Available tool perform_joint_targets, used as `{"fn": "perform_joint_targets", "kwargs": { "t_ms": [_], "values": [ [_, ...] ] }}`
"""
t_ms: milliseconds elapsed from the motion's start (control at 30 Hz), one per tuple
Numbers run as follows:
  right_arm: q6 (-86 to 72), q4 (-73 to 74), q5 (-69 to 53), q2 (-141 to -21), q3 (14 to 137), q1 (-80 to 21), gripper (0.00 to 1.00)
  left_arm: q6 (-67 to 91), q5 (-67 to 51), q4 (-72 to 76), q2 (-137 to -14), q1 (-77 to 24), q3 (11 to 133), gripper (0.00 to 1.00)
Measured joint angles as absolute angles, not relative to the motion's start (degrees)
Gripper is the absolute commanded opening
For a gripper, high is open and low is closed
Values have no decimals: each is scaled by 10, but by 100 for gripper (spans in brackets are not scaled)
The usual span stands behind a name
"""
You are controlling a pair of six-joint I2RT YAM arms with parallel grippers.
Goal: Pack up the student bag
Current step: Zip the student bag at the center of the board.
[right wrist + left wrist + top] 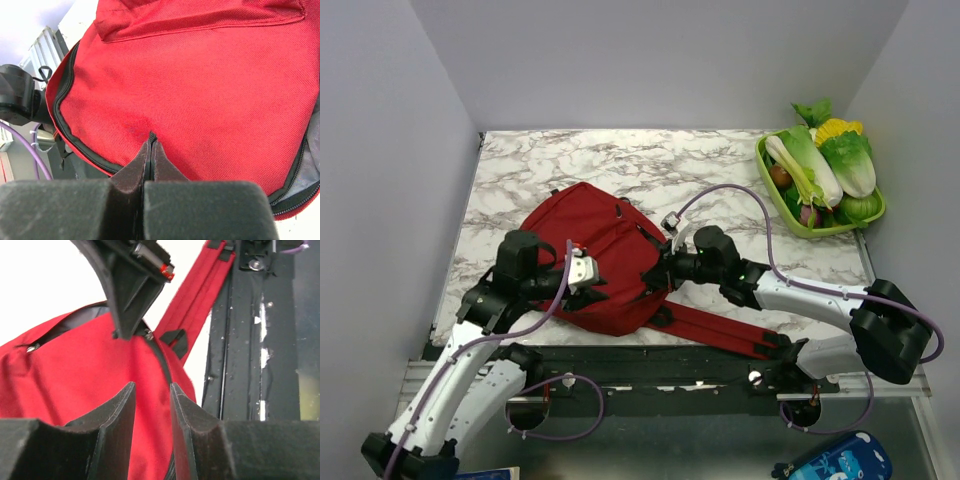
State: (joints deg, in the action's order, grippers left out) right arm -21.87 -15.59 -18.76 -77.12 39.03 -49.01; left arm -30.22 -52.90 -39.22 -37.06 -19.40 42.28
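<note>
The bag (588, 248) lies flat on the table (720, 170), left of centre, its strap (720, 330) trailing to the near right. Both arms work at its near end. The left pincer (152, 390) is at a narrow gap with red cloth showing between its fingers, not yet clamped. The right pincer (151, 142) has its fingers pressed together, tips against the bag by the zipper (65, 125). A small dark bit sits at the tips, and I cannot tell whether it is a pull tab or just cloth.

The step looks like opening the bag's mouth, where some grey lining (85, 315) already shows. To do it well, the left pincer should close on one thickness of cloth just beside the zipper and hold the bag down. The right should then draw along the zipper line, not upward, so the soft bag does not bunch or slide. If the tips slip off, regrip at the tab.
</note>
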Motion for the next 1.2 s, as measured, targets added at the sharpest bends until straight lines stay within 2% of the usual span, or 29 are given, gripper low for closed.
{"fn": "perform_joint_targets", "kwargs": {
  "t_ms": [33, 200, 267, 400, 567, 867, 967, 1200],
  "values": [
    [-220, -156, -188, -771, 390, -490, 1, -275, -522, -366, -379, -224, 413, 48],
    [-227, -156, -189, -771, 390, -490, 1, -221, -450, -273, -444, -379, 394, 54],
    [-230, -156, -189, -768, 388, -490, 1, -217, -427, -254, -480, -405, 395, 54],
    [-240, -160, -189, -762, 381, -490, 1, -220, -372, -241, -522, -419, 395, 48],
    [-247, -166, -190, -759, 373, -490, 1, -221, -284, -203, -513, -448, 387, 47],
    [-251, -167, -190, -759, 372, -490, 1, -202, -269, -201, -521, -480, 384, 52],
    [-251, -167, -190, -759, 372, -490, 1, -198, -253, -208, -521, -480, 382, 58],
    [-251, -167, -190, -759, 372, -490, 1, -178, -199, -208, -526, -480, 370, 63]
  ]
}}
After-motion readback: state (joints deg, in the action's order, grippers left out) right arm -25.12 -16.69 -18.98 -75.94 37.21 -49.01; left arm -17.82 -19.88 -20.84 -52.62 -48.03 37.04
